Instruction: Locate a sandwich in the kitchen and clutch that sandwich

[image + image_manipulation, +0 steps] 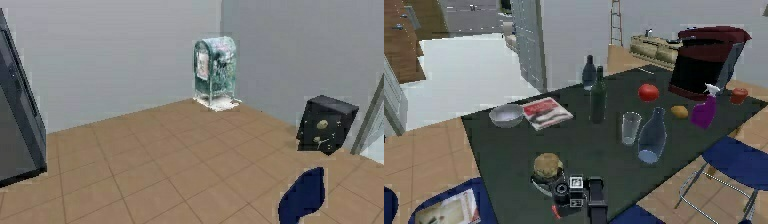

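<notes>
A round brown bun-like sandwich [547, 166] lies on the near end of the dark table [504, 150] in the arm side view. The arm's dark bar [597, 203] rises from the bottom edge, and the gripper [555, 186] sits right at the sandwich's near side. Since the sandwich rests on the tabletop at the gripper's far end, I cannot tell whether the gripper holds anything.
The table also carries a grey bowl [506, 115], a book [547, 112], two dark bottles [597, 95], a glass [630, 127], a clear bottle [651, 137], a tomato [648, 92] and a dark red machine [704, 62]. Blue chairs [734, 165] flank it. Ahead, a black box [325, 125] stands on the tiled floor.
</notes>
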